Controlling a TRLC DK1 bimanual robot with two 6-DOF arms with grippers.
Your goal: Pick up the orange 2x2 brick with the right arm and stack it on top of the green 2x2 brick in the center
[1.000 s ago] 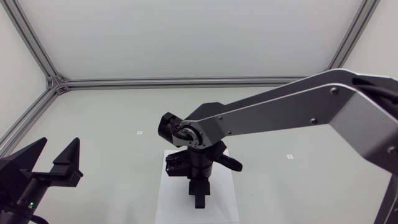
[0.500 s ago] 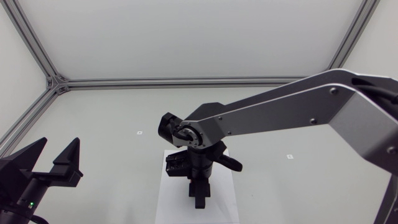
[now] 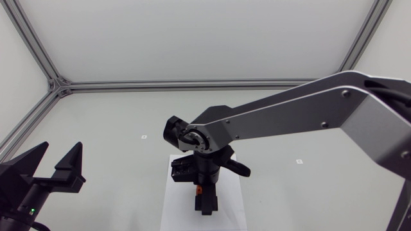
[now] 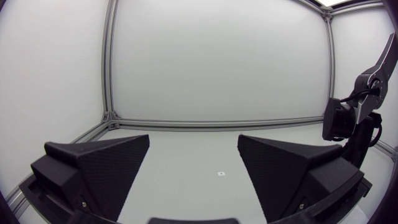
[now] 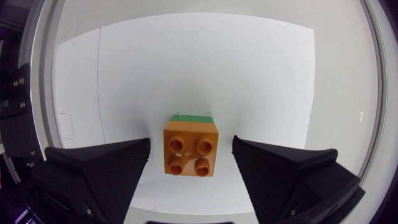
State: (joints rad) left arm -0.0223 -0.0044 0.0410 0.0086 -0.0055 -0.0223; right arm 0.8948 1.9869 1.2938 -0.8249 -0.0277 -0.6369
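Silver-grey right arm (image 3: 308,112) is spanning centre frame above a flat white sheet (image 3: 173,208). Right gripper (image 5: 191,142): matte wedge fingers are standing wide, clear of the studded orange 2x2 brick (image 5: 191,151), which is sitting on the green 2x2 brick (image 5: 193,116). Left gripper (image 3: 61,146), lower left, is gaping wide.

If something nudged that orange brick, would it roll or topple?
Probably wouldn't roll: the orange brick is boxy, flat-sided. It sits atop the green brick, so a hard shove might shift or tip both. It looks rigid, not floppy.

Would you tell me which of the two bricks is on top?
The orange brick: its four studs are exposed; only a thin edge of the green brick shows beneath it.
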